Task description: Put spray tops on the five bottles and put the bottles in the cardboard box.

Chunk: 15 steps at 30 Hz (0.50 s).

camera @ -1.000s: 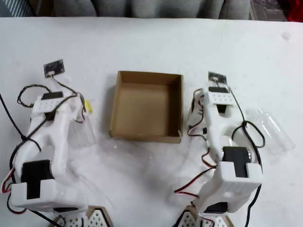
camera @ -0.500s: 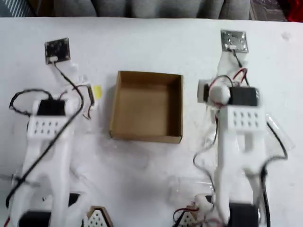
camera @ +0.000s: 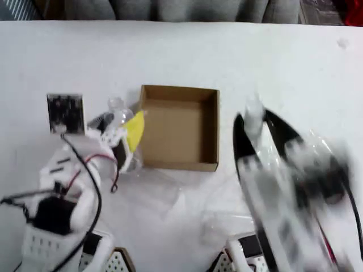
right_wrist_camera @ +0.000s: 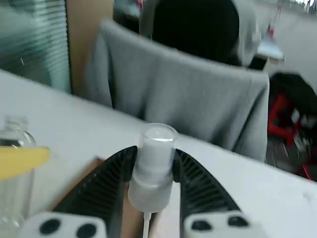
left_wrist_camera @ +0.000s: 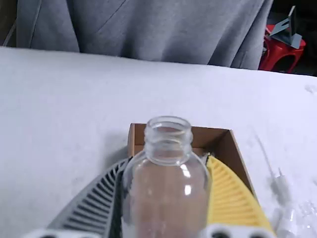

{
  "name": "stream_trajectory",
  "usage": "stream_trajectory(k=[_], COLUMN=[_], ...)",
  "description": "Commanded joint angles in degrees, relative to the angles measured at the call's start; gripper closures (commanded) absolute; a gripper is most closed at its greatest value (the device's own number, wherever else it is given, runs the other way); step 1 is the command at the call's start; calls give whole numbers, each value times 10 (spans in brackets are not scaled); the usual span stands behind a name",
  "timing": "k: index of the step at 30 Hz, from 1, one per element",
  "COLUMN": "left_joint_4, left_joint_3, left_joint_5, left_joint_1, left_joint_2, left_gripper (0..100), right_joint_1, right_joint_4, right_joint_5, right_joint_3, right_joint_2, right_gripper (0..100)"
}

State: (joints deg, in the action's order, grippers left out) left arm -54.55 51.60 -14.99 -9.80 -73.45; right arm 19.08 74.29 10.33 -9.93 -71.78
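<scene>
I have my left gripper (left_wrist_camera: 170, 164) clamped round an open-necked clear bottle (left_wrist_camera: 167, 141) just beside the empty cardboard box (camera: 179, 90), and my right gripper (right_wrist_camera: 154, 154) pinching a spray top (right_wrist_camera: 158, 138) on the box's far side, so I judge nothing is capped or boxed yet.

Desk (camera: 181, 51), seen from above: a white surface. I see the open cardboard box (camera: 177, 127) standing upright near its middle. In front of the box lie clear bottles (camera: 164, 191), their outlines too faint for me to count.
</scene>
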Motion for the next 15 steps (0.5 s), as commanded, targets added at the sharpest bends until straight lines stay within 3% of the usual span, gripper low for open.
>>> stream_trajectory(k=[1,6,11,15], left_joint_4=[20,60,114,124], left_joint_3=[4,42,96,121], left_joint_5=[-3,4,105,123], left_joint_1=[-40,-81,-84,-84], left_joint_2=[-82,-162,-233,-273], left_gripper=[980,980,980,980], right_joint_1=[37,80,109,134], right_joint_4=[-89,-251,-391,-472], right_joint_5=[-11,-11,-6,-6], right_joint_3=[20,19,25,25], right_joint_2=[-36,-24,39,102], right_gripper=[981,981,981,981])
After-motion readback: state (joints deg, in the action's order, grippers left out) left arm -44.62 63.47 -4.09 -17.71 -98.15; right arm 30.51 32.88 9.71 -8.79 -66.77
